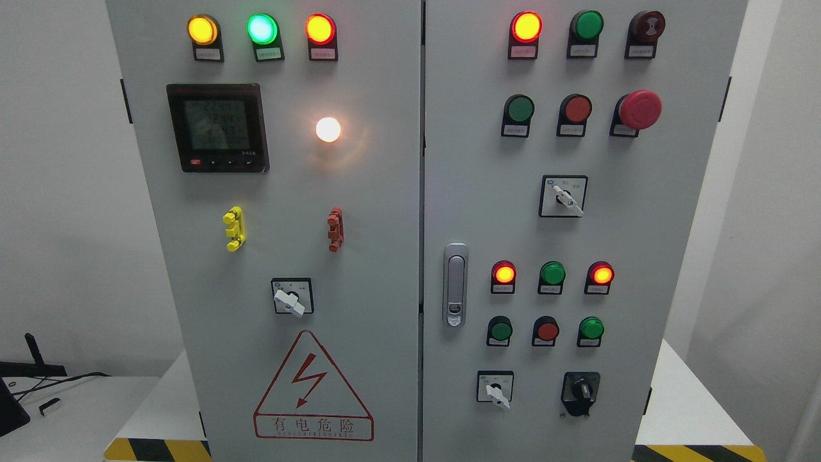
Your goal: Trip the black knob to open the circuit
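Currently neither hand is visible, so their state cannot be told; the small black rotary knob [581, 389] probably suits the right arm.

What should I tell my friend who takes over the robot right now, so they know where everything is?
Hands: neither the left nor the right hand is in view.
Things: the black knob sits at the lower right of the right door, to the right of a white selector switch and below a green button. The red mushroom button is far above it.
Done: nothing is touching the knob, and several lamps are lit, such as the red lamp at the top.
Left: reach the black knob and trip it.
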